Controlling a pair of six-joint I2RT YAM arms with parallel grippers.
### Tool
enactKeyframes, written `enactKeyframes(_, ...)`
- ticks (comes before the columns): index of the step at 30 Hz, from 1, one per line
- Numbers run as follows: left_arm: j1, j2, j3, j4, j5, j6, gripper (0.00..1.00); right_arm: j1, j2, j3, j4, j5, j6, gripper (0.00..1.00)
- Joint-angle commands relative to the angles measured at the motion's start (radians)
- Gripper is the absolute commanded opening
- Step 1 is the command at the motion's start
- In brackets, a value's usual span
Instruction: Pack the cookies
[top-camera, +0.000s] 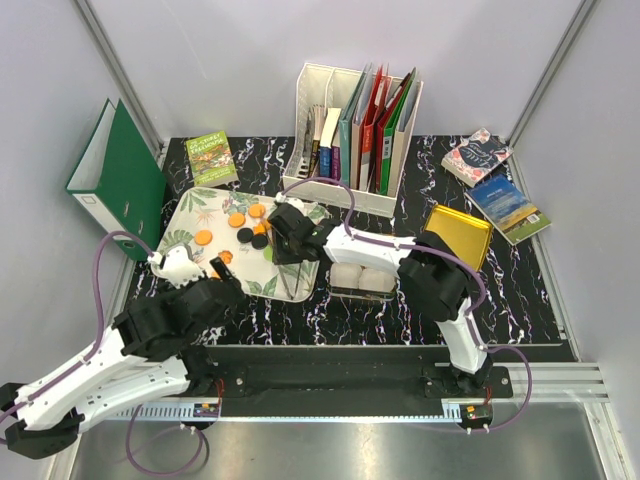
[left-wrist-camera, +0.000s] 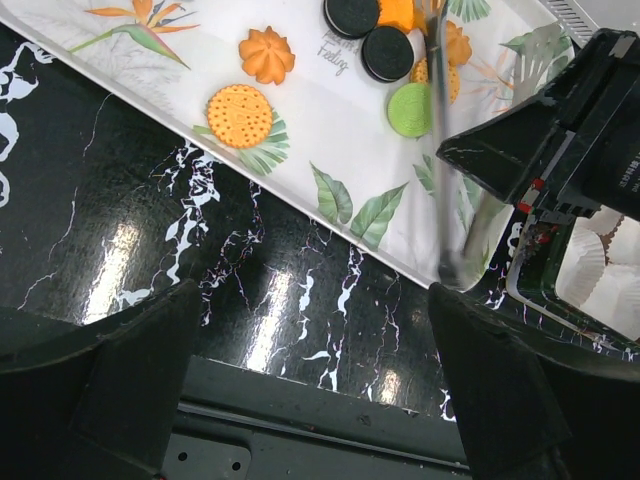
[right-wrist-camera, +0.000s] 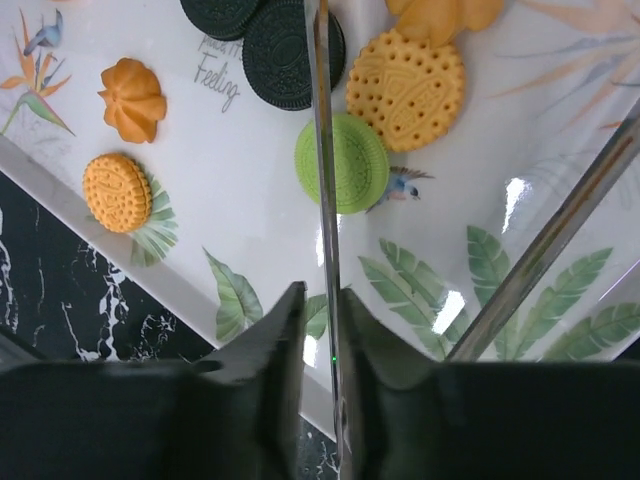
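**Desk:** Where are the cookies (right-wrist-camera: 405, 90) right now?

**Operator:** All on the flowered tray (right-wrist-camera: 250, 180). I see the green cookie (right-wrist-camera: 342, 162) near the middle and two black cookies (right-wrist-camera: 285, 55) touching each other just beyond it. Orange ones are scattered around, two of them off by the tray's near edge.

**Desk:** And your right gripper (right-wrist-camera: 322, 295)?

**Operator:** It hangs over the tray, jaws nearly together, with one arm of the metal tongs (right-wrist-camera: 322, 130) running through the narrow slot between them. That arm crosses over a black cookie and the green one's edge. I can't tell whether the pads actually pinch it.

**Desk:** Left side?

**Operator:** My left gripper (left-wrist-camera: 320, 400) is spread wide and empty, well above the black marbled table (left-wrist-camera: 120, 250), just beside the tray's edge. White paper cups (left-wrist-camera: 600, 270) sit on the tray's right.
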Motion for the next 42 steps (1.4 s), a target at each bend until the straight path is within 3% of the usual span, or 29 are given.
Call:
enactKeyframes(1, 0.002, 0.016, -0.011, 0.039, -0.006, 0.007, 0.99, 0.009, -0.050, 0.000, 0.014, 0.008, -0.018, 0.37)
enactKeyframes(2, 0.002, 0.022, -0.009, 0.042, -0.002, 0.010, 0.99, 0.010, -0.074, -0.010, 0.014, 0.014, -0.029, 0.44)
enactKeyframes(7, 0.002, 0.042, -0.005, 0.053, -0.001, 0.014, 0.99, 0.013, -0.154, -0.043, 0.014, 0.050, -0.049, 0.57)
enactKeyframes(13, 0.002, 0.097, -0.008, 0.094, -0.006, 0.017, 0.99, 0.013, -0.360, -0.119, -0.018, 0.137, -0.092, 0.73)
enactKeyframes(19, 0.002, 0.291, -0.006, 0.296, 0.024, 0.099, 0.99, 0.010, -0.630, -0.278, -0.069, 0.335, -0.097, 1.00)
enactKeyframes(20, 0.002, 0.333, 0.010, 0.351, 0.027, 0.100, 0.99, 0.009, -0.703, -0.354, -0.067, 0.370, -0.022, 1.00)
enactKeyframes(26, 0.002, 0.649, 0.138, 0.373, -0.085, -0.062, 0.99, -0.022, -0.936, -0.597, 0.109, 0.295, -0.015, 1.00)
enactKeyframes(29, 0.013, 0.786, 0.199, 0.413, -0.081, -0.072, 0.98, -0.020, -0.979, -0.606, 0.086, 0.236, -0.082, 1.00)
enactKeyframes(34, 0.074, 1.031, 0.331, 0.416, 0.008, -0.074, 0.99, -0.020, -1.076, -0.669, 0.059, 0.281, -0.107, 1.00)
enactKeyframes(42, 0.139, 1.205, 0.400, 0.450, 0.062, -0.128, 0.99, -0.020, -1.158, -0.728, 0.045, 0.277, -0.144, 1.00)
